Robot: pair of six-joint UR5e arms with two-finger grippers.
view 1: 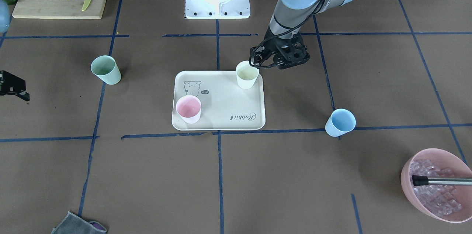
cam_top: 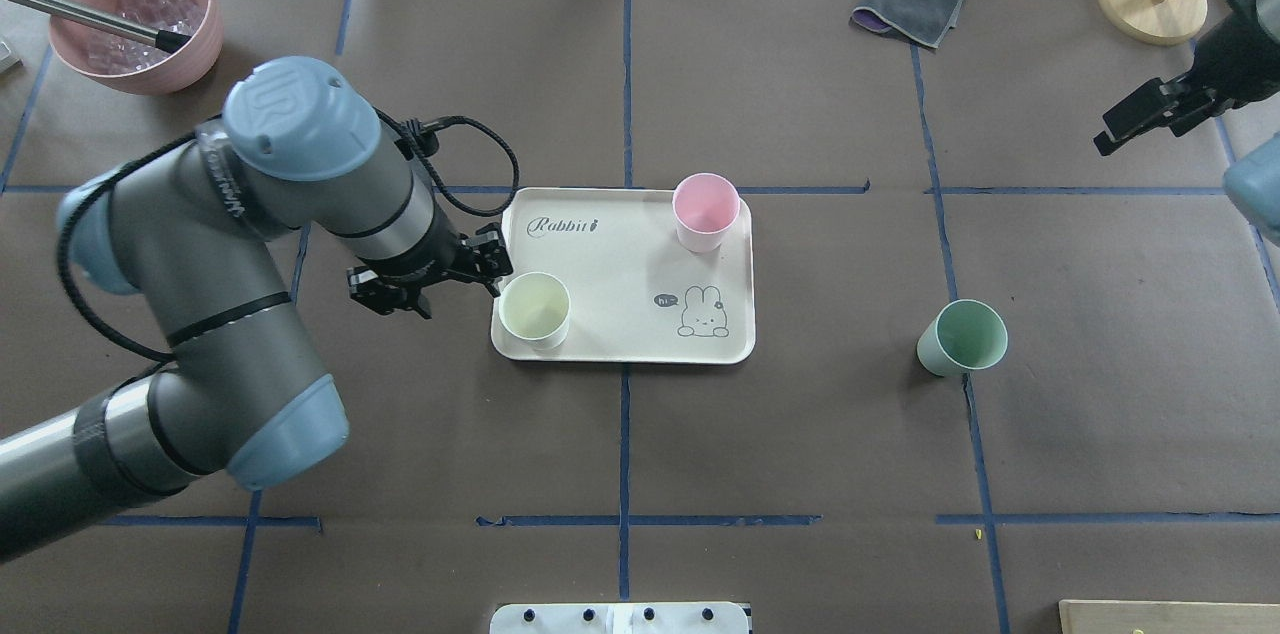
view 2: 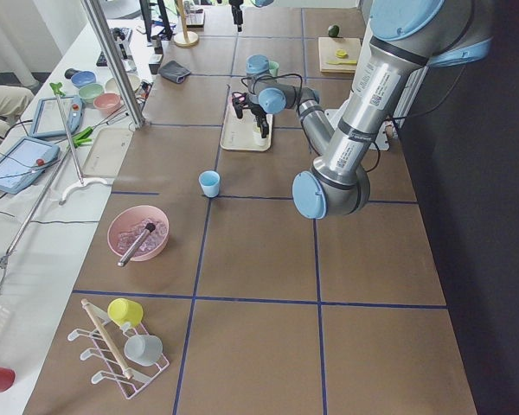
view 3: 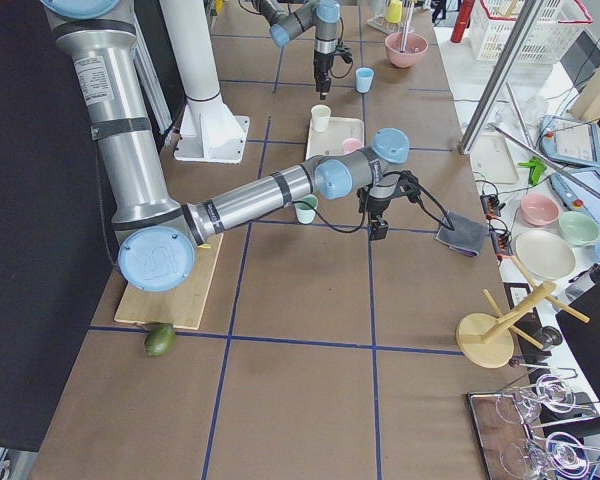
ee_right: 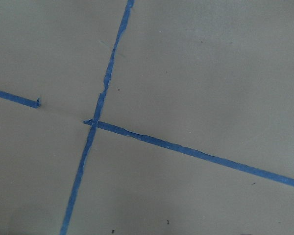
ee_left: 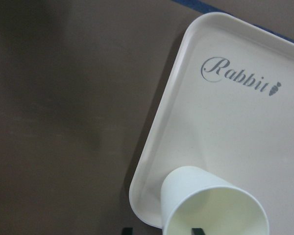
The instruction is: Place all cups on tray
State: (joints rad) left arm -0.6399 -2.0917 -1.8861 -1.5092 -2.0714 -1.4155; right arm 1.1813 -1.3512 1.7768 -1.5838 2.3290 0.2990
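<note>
Hovering beside the cream cup (cam_top: 534,310) on the tray (cam_top: 620,249), the left hand (cam_top: 492,270) is spread apart, gripping nothing.

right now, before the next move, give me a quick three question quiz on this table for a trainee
1. True or false: the pink cup stands on the tray.
2. How many cups are off the tray?
3. Fill in the colour: the left gripper is at the ___ cup.

Key
1. True.
2. Two: the green cup and the blue cup.
3. Cream: the cream cup, at a corner of the tray.
</note>
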